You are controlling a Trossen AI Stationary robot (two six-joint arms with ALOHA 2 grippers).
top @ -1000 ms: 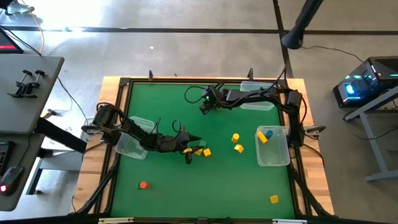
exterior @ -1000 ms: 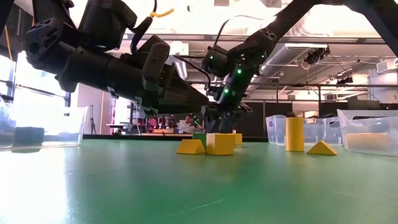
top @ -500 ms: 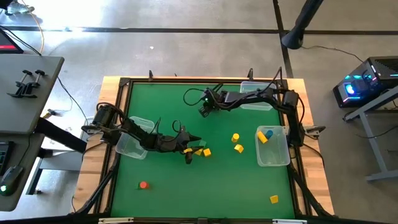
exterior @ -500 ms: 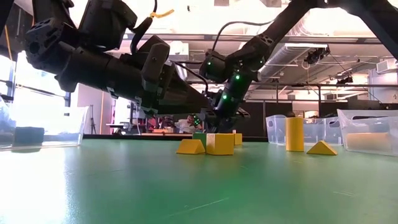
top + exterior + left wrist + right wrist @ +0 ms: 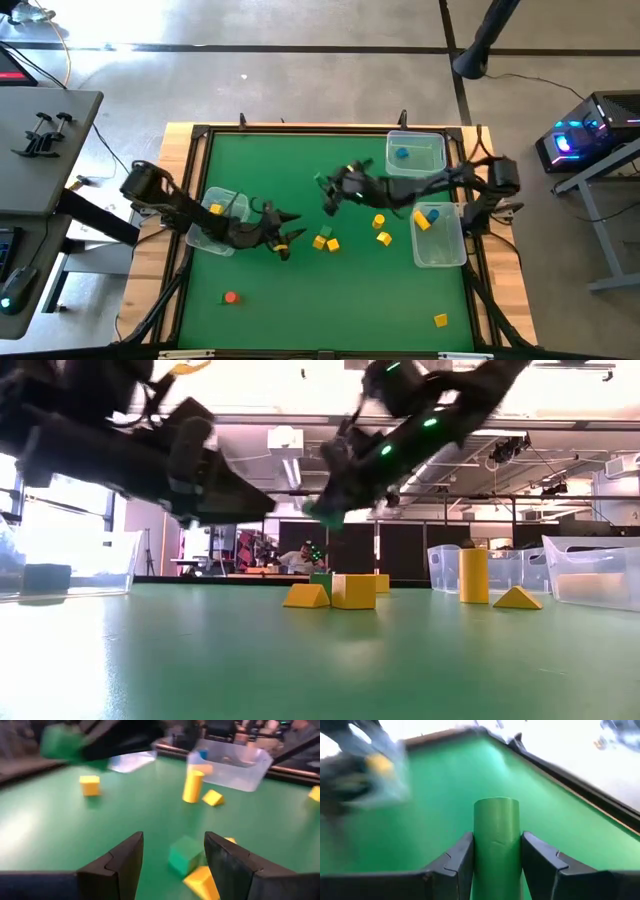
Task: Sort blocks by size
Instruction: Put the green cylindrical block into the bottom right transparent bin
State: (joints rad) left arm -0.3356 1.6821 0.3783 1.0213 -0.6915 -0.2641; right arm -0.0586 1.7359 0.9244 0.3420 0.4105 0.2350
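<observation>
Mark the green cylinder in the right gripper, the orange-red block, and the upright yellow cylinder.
green cylinder (image 5: pixel 496 845): right wrist view, middle of its side.
orange-red block (image 5: pixel 231 297): high view, its top.
yellow cylinder (image 5: pixel 473 576): low view, middle of its side.

Green cylinder (image 5: pixel 496 845) gripped upright, yellow blocks (image 5: pixel 326 243) mid-table

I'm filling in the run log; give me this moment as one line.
right end effector: shut on green cylinder, lifted | left end effector: open, near green cube
</observation>
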